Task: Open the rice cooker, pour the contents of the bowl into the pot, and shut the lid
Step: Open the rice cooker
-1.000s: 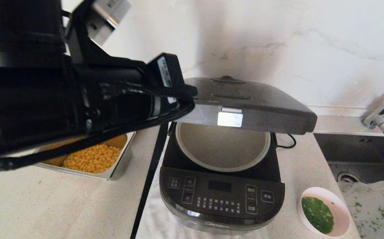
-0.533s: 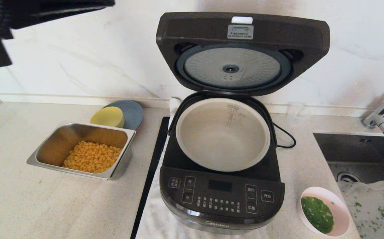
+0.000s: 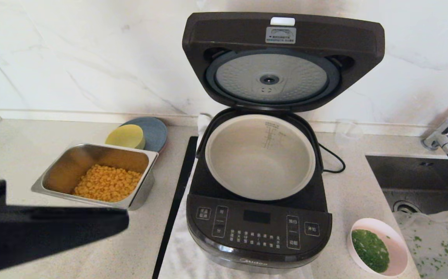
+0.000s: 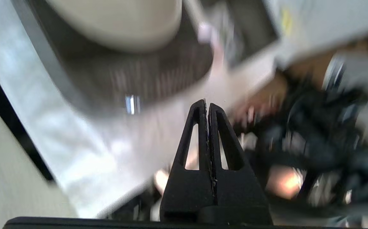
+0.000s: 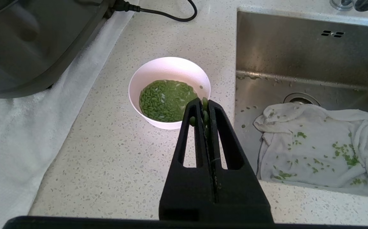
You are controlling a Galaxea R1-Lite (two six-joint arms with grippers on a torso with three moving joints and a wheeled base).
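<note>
Right end effector (image 5: 205,105): fingers pressed together, clenched on no object, a few green bits stuck between the tips, hovering above the desk (image 5: 114,152). Just beyond its tips sits the bowl (image 5: 169,92), upright on the desk, holding the contents of the bowl (image 5: 166,100), a green layer across its bottom. To the sink side of this end effector, a white cloth (image 5: 317,152) flecked with green lies in the steel sink (image 5: 298,54).

Left end effector (image 4: 207,103): fingers closed flat against each other, nothing between them. Its dark arm (image 3: 49,232) crosses the near left corner of the head view, high over the desk and well apart from the cooker.

Beyond both, the rice cooker (image 3: 259,228) stands on a white towel (image 3: 185,259), control panel facing the robot. The pot (image 3: 260,157) is seated in it, inside bare. The lid (image 3: 282,58) stands fully raised on its rear hinge, dimpled silver underside showing.

Farther off on the left arm's side: a steel tray (image 3: 146,186) with yellow kernels (image 3: 107,188), behind it a yellow bowl (image 3: 125,136) on a blue plate (image 3: 155,130)
</note>
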